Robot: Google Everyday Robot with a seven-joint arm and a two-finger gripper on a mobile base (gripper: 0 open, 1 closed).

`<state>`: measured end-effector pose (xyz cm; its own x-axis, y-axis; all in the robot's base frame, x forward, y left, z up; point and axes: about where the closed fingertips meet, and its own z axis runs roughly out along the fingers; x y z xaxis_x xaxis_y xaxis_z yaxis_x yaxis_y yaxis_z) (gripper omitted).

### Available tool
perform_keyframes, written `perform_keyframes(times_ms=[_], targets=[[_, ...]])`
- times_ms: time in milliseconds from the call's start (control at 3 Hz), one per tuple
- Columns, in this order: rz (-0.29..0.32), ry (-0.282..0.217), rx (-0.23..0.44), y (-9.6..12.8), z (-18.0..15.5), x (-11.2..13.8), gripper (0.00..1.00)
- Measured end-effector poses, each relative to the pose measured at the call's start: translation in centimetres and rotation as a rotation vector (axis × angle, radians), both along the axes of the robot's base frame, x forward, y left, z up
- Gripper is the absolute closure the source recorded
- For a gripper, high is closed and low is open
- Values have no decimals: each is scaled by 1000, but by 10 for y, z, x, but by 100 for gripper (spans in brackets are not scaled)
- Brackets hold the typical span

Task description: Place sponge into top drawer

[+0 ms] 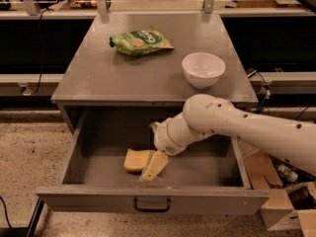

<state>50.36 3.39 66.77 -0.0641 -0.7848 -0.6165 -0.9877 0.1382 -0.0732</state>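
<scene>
The top drawer (98, 132) of the grey cabinet is pulled open, and its dark bar handle (151, 205) faces the camera. The pale yellow sponge (134, 160) lies on the drawer floor, left of centre near the front. My gripper (153, 167) reaches down into the drawer from the right on the white arm (222, 125). It sits right against the sponge's right side. It is open and does not hold the sponge.
A green snack bag (140, 40) and a white bowl (203, 69) sit on the cabinet top (98, 78). Cardboard boxes (276, 191) stand on the floor to the right. A counter edge runs behind the cabinet.
</scene>
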Motion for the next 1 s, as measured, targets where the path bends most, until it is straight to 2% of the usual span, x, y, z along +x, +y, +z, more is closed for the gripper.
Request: perform_keyframes(times_ms=[333, 667, 1000], targets=[[24, -62, -15, -9, 40, -6, 0], [40, -124, -35, -29, 95, -23, 0], [56, -164, -50, -45, 146, -42, 0]])
